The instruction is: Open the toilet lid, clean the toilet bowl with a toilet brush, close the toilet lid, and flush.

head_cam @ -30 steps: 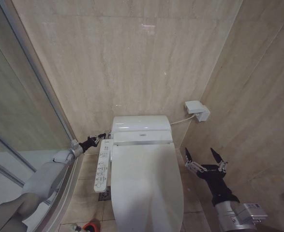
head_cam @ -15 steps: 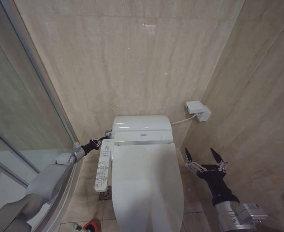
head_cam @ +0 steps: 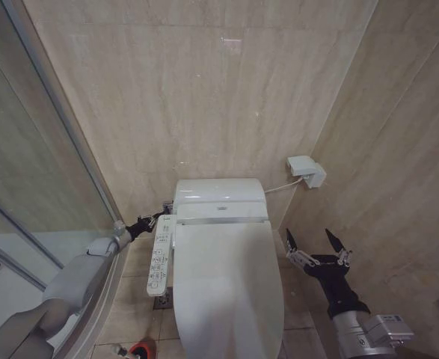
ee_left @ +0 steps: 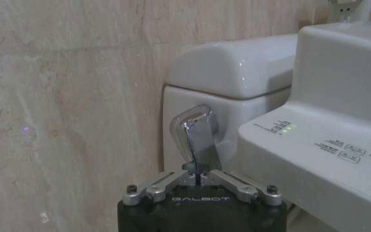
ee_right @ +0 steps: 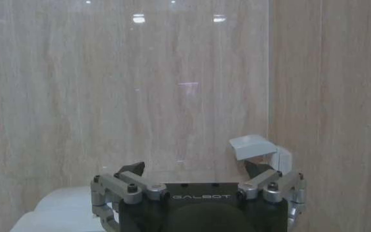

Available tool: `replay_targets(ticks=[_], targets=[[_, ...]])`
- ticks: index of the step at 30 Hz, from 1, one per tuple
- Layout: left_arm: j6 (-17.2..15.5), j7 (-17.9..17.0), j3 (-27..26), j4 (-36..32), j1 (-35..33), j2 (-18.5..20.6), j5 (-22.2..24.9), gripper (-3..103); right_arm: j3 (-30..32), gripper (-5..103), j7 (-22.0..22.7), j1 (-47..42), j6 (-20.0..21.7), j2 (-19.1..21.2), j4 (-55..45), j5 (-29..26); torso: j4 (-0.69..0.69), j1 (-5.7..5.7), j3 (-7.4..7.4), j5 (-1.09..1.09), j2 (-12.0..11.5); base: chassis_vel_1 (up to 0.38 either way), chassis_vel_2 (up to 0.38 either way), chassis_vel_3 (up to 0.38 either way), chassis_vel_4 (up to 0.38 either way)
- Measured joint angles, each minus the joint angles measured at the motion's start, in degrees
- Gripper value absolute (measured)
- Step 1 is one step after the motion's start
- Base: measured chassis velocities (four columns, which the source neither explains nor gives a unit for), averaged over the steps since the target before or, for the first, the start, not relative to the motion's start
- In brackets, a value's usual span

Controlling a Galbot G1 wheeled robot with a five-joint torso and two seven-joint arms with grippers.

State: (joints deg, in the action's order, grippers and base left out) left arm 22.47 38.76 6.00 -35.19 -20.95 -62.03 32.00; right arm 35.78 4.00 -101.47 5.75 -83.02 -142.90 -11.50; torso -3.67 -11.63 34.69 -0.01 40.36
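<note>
The toilet lid [head_cam: 226,284] lies shut over the toilet bowl, which is hidden beneath it. My left gripper [head_cam: 159,218] reaches to the left side of the white tank [head_cam: 219,196]. In the left wrist view this gripper [ee_left: 198,178] is shut, its tips against the lower end of the chrome flush lever [ee_left: 198,137]. To the right of the toilet, near the wall, my right gripper [head_cam: 318,241] hangs open and holds nothing. The red brush holder [head_cam: 139,349] stands on the floor at the left of the toilet; I cannot make out the toilet brush itself.
A white control panel [head_cam: 159,254] with buttons juts from the toilet's left side, just below my left gripper. A glass shower partition [head_cam: 32,172] and shower tray [head_cam: 2,262] close off the left. A white wall box [head_cam: 306,171] with a cable sits at the tank's right.
My left gripper has moved a little down, at the tank's left side. The right arm and the lid have not moved.
</note>
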Motion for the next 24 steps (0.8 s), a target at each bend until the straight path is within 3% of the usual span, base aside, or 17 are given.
replay_targets(ticks=[5,8,9,11,12,13,15,16,18,19,22,23,24], targets=[[-0.17,-2.55,-1.28,-3.12,-1.83,0.65,0.39,0,0.00,100,0.00,0.00,0.00,0.00,0.00,0.00,-0.03,0.00,0.00,-0.01,0.00,0.000,0.000,0.000,0.000],[-1.64,-13.26,-4.82,-12.31,-7.19,2.20,1.28,0,0.01,100,0.00,0.00,0.00,-0.01,0.00,0.00,-0.04,0.00,0.00,0.00,0.00,0.000,0.000,0.000,0.000],[-1.64,-13.26,-4.82,-12.31,-7.19,2.20,1.28,0,0.01,100,0.00,0.00,0.00,-0.01,0.00,0.00,-0.04,0.00,0.00,0.00,0.00,0.000,0.000,0.000,0.000],[-2.72,-22.58,-8.15,-19.78,-11.53,3.06,2.44,0,0.00,100,0.00,0.00,0.00,0.01,0.00,0.00,0.00,0.00,0.00,-0.02,0.00,0.000,0.000,0.000,0.000],[-2.72,-22.58,-8.15,-19.78,-11.53,3.06,2.44,0,0.00,100,0.00,0.00,0.00,0.01,0.00,0.00,0.00,0.00,0.00,-0.02,0.00,0.000,0.000,0.000,0.000],[-2.96,-27.00,-9.59,-23.50,-13.36,3.54,2.75,0,0.00,100,0.00,0.00,0.00,0.00,0.00,0.00,0.01,0.00,0.00,0.01,0.00,0.000,0.000,0.000,0.000],[-3.21,-32.60,-11.86,-29.97,-16.43,4.45,3.48,0,0.00,100,0.00,0.00,0.00,0.00,0.00,0.00,-0.01,0.00,-0.01,0.00,0.00,0.000,0.000,0.000,0.000],[-3.21,-32.60,-11.86,-29.97,-16.43,4.45,3.48,0,0.00,100,0.00,0.00,0.00,0.00,0.00,0.00,-0.01,0.00,-0.01,0.00,0.00,0.000,0.000,0.000,0.000],[-4.19,-36.80,-13.84,-37.50,-20.15,5.84,4.36,0,0.00,100,0.00,0.00,0.00,0.00,0.00,0.00,-0.03,0.00,-0.01,0.02,0.00,0.000,0.000,0.000,0.000],[-4.19,-36.80,-13.84,-37.50,-20.15,5.84,4.36,0,0.00,100,0.00,0.00,0.00,0.00,0.00,0.00,-0.03,0.00,-0.01,0.02,0.00,0.000,0.000,0.000,0.000],[-10.24,-44.44,-19.08,-51.92,-28.90,8.67,5.07,0,0.00,100,0.00,0.01,0.00,0.01,0.00,0.00,-0.01,0.00,-0.01,-0.01,0.00,0.000,0.000,0.000,0.000],[-11.67,-45.62,-21.42,-56.59,-32.11,9.44,5.62,0,-0.01,100,-0.02,0.00,0.00,0.01,0.00,0.00,0.02,0.01,-0.01,0.01,0.01,0.000,0.000,0.000,0.000],[-11.67,-45.62,-21.42,-56.59,-32.11,9.44,5.62,0,-0.01,100,-0.02,0.00,0.00,0.01,0.00,0.00,0.02,0.01,-0.01,0.01,0.01,0.000,0.000,0.000,0.000]])
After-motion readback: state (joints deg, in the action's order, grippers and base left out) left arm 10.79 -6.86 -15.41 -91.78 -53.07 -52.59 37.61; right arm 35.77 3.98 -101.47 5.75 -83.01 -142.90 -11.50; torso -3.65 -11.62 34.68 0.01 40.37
